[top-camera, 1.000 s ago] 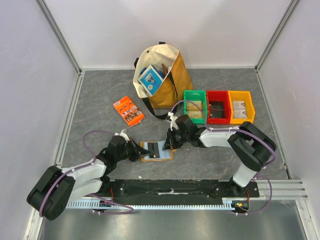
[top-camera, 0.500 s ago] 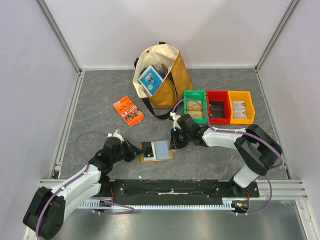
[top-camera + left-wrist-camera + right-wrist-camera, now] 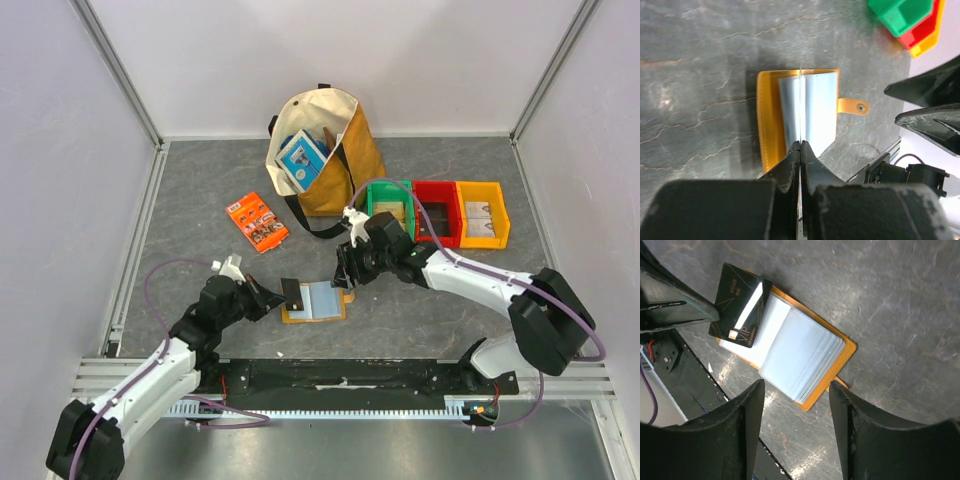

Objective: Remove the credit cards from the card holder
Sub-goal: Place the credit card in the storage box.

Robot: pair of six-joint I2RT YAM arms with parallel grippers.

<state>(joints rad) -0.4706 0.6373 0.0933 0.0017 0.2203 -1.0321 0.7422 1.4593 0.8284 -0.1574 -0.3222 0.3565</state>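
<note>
Our left end effector is pinched shut on the thin black credit card, gripping one edge so it can slide free. The flat orange card holder lies open on the grey desk. Our right end effector hangs open above it, holding nothing.

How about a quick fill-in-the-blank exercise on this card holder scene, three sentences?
1. The left gripper has its jaws shut on a ____ card.
2. The right gripper has its jaws ____ above the card holder, gripping nothing.
3. Of the three bins, the ____ one sits nearest the right gripper.
Missing words: black; open; green.
</note>
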